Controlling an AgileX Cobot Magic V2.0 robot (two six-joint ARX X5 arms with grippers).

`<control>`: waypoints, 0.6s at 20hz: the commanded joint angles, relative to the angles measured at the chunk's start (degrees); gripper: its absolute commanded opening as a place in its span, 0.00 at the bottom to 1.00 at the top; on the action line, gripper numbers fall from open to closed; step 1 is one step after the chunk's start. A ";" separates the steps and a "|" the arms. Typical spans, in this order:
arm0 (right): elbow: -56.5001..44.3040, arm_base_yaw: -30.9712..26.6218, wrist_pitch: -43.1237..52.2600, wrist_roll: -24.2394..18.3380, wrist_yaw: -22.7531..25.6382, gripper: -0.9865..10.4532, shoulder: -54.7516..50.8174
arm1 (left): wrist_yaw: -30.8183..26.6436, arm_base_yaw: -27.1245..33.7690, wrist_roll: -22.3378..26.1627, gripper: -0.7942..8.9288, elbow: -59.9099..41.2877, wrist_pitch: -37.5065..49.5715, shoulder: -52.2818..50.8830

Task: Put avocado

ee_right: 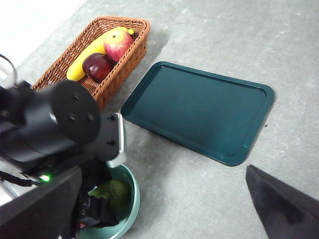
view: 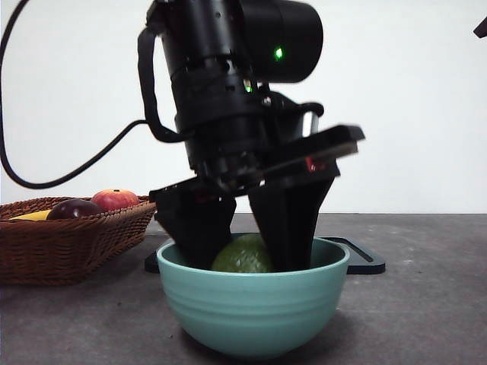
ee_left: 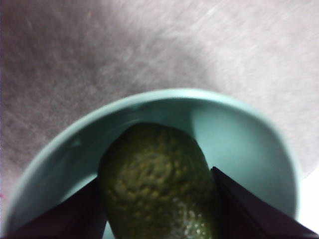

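Left gripper (view: 245, 247) reaches into the teal bowl (view: 253, 304), its jaws pinching the avocado (view: 242, 256) (bumpy, dark green); right gripper (ee_right: 164, 209) hangs spread above the table.

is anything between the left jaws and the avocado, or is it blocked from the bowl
Nothing visible. The left gripper has its jaws on either side of the avocado, which already sits inside the teal bowl.

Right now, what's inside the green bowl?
The avocado sits in the bowl, with the left end effector reaching in, a jaw on either side of it. The bowl's bottom under the fruit is hidden.
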 commanded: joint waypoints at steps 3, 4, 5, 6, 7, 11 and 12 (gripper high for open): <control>0.98 0.22 0.74 -0.33 0.00 0.59 0.22 | -0.31 -1.01 0.55 0.33 1.07 0.07 1.36; 0.98 0.22 0.74 -0.35 0.00 0.59 0.22 | -0.28 -1.01 0.81 0.33 1.07 -0.22 1.36; 0.98 0.22 0.74 -0.37 0.00 0.59 0.22 | -0.24 -1.01 0.92 0.34 1.07 -0.44 1.36; 0.98 0.22 0.74 -0.37 0.00 0.59 0.22 | -0.24 -1.18 0.94 0.34 1.07 -0.46 1.36; 0.98 0.22 0.74 -0.39 0.00 0.59 0.22 | -0.24 -1.33 0.98 0.34 1.07 -0.39 1.20; 0.98 0.22 0.74 -0.35 -0.02 0.59 0.22 | -0.26 -1.49 0.96 0.61 1.38 -0.39 0.70; 0.98 0.22 0.74 -0.35 -0.02 0.59 0.22 | -0.26 -1.51 1.05 0.61 1.51 -0.55 0.66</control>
